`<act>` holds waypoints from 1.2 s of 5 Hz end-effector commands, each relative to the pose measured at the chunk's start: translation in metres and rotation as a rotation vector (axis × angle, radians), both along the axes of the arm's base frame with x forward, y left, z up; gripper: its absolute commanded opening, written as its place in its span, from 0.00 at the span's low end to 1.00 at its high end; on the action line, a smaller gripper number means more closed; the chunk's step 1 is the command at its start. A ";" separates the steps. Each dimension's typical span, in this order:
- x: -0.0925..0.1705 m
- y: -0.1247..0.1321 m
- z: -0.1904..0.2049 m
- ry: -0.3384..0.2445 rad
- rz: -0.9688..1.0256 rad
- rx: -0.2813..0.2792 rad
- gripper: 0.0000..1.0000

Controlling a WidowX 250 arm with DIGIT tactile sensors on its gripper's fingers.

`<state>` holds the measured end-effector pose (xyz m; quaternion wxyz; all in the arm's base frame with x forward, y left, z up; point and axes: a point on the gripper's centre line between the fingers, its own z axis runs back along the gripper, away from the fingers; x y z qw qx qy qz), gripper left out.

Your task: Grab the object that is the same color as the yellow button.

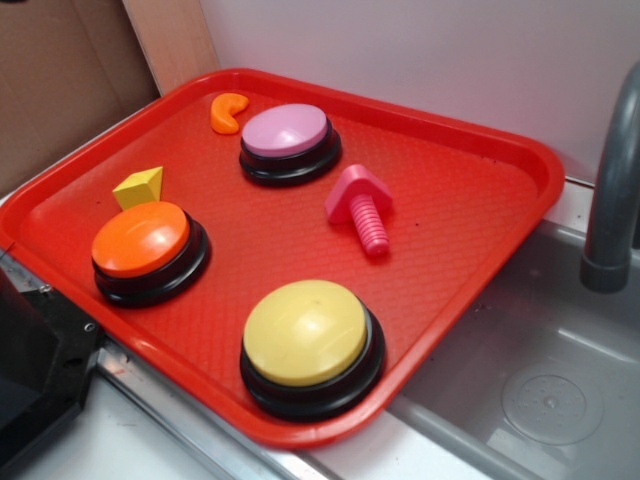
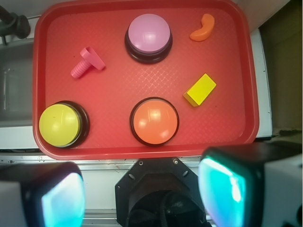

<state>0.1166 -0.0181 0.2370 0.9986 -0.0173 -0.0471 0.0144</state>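
The small yellow block (image 1: pixel 138 186) (image 2: pixel 200 89) lies on the red tray (image 1: pixel 460 190) (image 2: pixel 109 61), just behind the orange button in the exterior view. The big yellow button (image 1: pixel 306 335) (image 2: pixel 59 125) sits at the tray's near edge. My gripper (image 2: pixel 142 196) hangs high above the tray's front rim, over the robot's black base, well clear of the block. Its two fingers (image 2: pixel 227 189) stand wide apart with nothing between them. The exterior view does not show the gripper.
An orange button (image 1: pixel 141 241) (image 2: pixel 154 121), a pink-lilac button (image 1: pixel 286 133) (image 2: pixel 148 34), a pink bolt (image 1: pixel 362 207) (image 2: pixel 86 61) and an orange crescent (image 1: pixel 229 112) (image 2: pixel 203 28) share the tray. A grey sink (image 1: pixel 550 370) and faucet (image 1: pixel 612 190) lie beside it. The robot's black base (image 2: pixel 161 189) is below.
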 end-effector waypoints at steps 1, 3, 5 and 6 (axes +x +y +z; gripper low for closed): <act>0.000 0.000 0.000 0.000 0.000 0.000 1.00; 0.017 0.012 -0.024 -0.080 0.309 -0.063 1.00; 0.035 0.039 -0.071 -0.089 0.757 -0.107 1.00; 0.044 0.049 -0.091 -0.102 0.866 -0.096 1.00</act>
